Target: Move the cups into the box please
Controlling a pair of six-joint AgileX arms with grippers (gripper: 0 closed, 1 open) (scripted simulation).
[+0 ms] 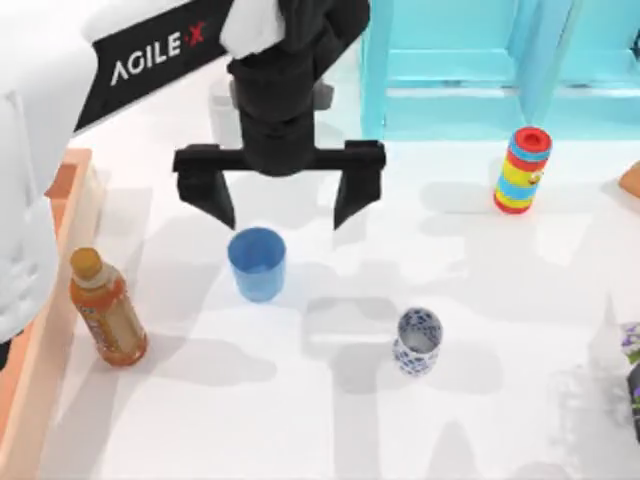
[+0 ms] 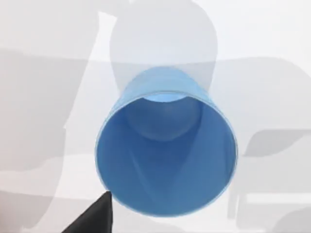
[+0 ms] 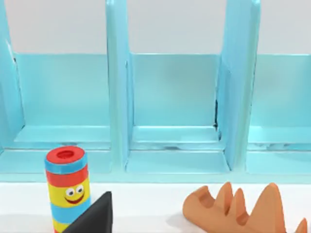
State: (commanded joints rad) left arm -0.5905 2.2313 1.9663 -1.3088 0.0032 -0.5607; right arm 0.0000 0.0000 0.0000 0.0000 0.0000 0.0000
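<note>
The blue cup (image 1: 257, 262) stands upright left of the table's middle. My left gripper (image 1: 285, 213) hangs open just behind and above it, with one finger to each side and nothing between them. In the left wrist view I look down into the blue cup (image 2: 165, 155), and one black fingertip (image 2: 95, 218) shows at its rim. The white cup with the blue floral pattern (image 1: 417, 341) stands upright to the right and nearer the front. The wooden box (image 1: 76, 180) lies along the table's left edge, mostly hidden under my left arm. In the right wrist view one black fingertip (image 3: 95, 216) of my right gripper shows.
An orange-brown bottle (image 1: 105, 308) stands by the box's rim. A striped cylinder (image 1: 521, 170) stands at the back right before the turquoise shelf frame (image 1: 450, 70). An orange toothed object (image 3: 243, 208) lies near the right edge. Bare table lies between the cups.
</note>
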